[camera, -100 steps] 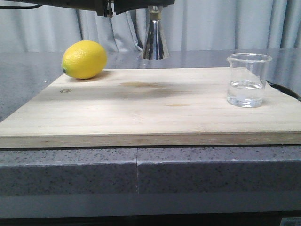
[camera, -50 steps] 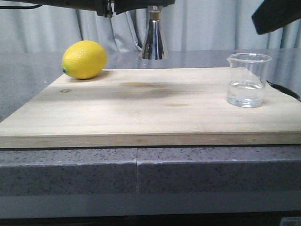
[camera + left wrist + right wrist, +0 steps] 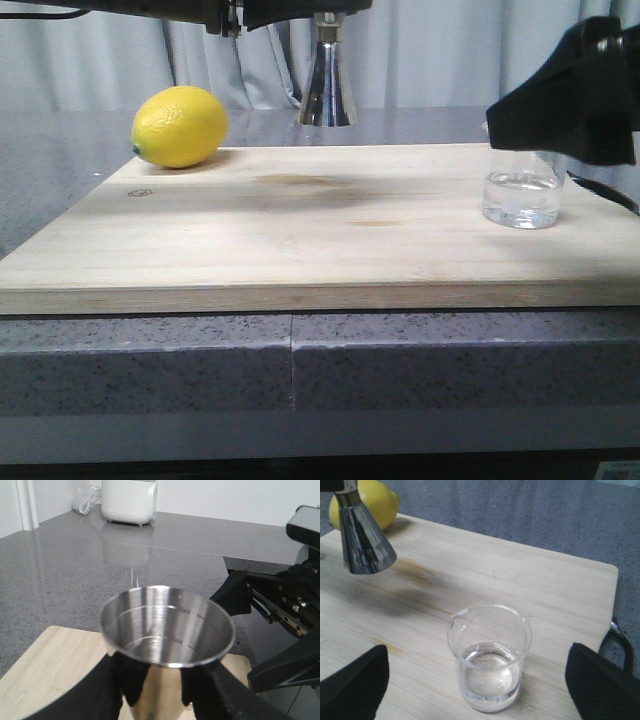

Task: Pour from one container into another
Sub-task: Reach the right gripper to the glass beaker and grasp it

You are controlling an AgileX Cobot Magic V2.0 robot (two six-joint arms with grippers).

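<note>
The steel jigger (image 3: 328, 90) hangs above the back of the wooden board (image 3: 300, 230), with my left gripper (image 3: 167, 692) shut on it just under its upper cup. Its open upper cup (image 3: 167, 630) looks empty. The glass beaker (image 3: 522, 198) stands on the board's right side with a little clear liquid in it. My right gripper (image 3: 565, 100) hovers in front of the beaker's upper part and hides its rim. In the right wrist view that gripper (image 3: 477, 680) is open, its fingers wide on either side of the beaker (image 3: 489, 660) and not touching it. The jigger (image 3: 365, 545) shows there too.
A yellow lemon (image 3: 180, 126) lies at the board's back left corner. A black loop (image 3: 610, 192) sticks out past the board's right edge. The board rests on a grey speckled counter (image 3: 150, 360). A white appliance (image 3: 130, 500) stands far off on the counter.
My right gripper has come down from the upper right and now covers the beaker's top in the front view. The jigger, lemon and beaker have stayed put.
</note>
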